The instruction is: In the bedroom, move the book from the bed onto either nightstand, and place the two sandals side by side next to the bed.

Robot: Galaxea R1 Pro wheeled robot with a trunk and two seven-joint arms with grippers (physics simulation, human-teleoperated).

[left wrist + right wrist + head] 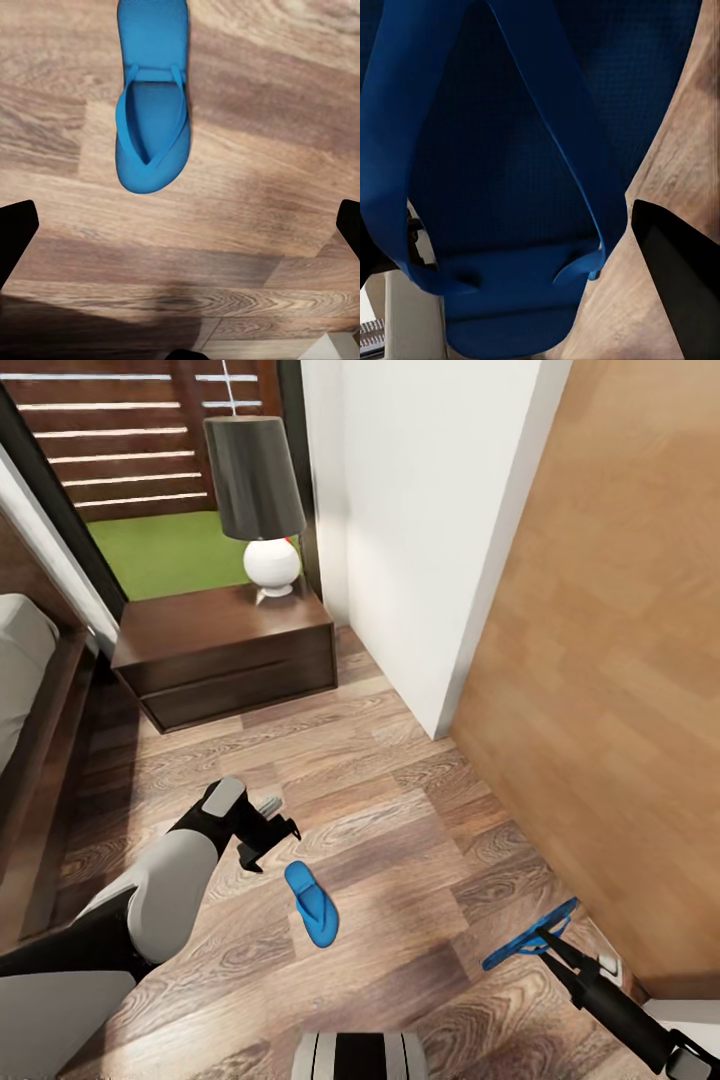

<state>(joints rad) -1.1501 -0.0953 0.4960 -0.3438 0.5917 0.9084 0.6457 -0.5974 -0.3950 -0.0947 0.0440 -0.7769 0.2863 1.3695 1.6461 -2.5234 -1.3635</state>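
Left gripper, fingers released, hovers above one blue sandal on the floor; right gripper apparently grasps the other sandal.

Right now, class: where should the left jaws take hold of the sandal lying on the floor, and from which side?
Probably from straight above. The sandal lies flat, straps up, on the floor, so pinch its narrow width across both edges.

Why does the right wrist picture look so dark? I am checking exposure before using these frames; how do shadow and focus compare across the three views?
Right wrist view: the held sandal hangs close before the lens, shaded and soft. Left wrist view: the sandal on the floor is evenly lit; a dark shadow covers the planks near the open left gripper. Head view: bright, sharp, straight edges lean.
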